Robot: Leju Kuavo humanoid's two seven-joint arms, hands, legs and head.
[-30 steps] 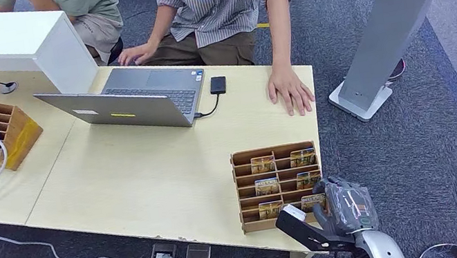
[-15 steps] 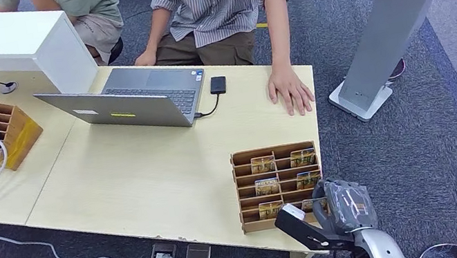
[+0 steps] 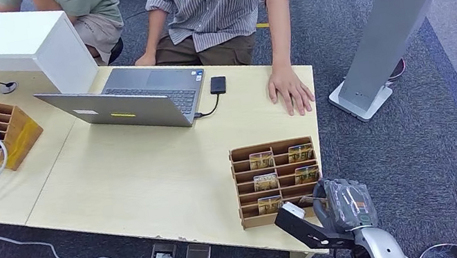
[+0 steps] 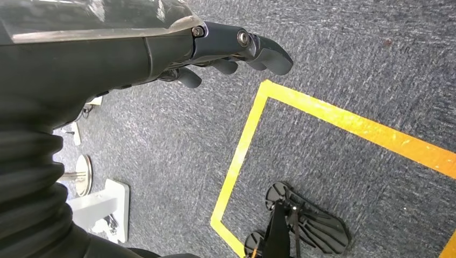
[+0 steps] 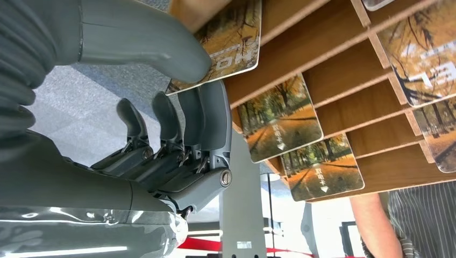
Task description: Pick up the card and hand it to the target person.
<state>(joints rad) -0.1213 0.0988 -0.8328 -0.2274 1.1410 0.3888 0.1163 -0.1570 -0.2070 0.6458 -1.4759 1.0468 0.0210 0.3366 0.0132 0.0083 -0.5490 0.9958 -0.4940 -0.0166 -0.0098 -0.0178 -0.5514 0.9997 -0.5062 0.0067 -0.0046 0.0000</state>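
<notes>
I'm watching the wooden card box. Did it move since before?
Yes. The wooden card box shifted slightly away from the robot hand, toward the person's resting hand, judged against the table edge.

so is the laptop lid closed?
No, the laptop on the table is open, its keyboard facing the seated person.
</notes>
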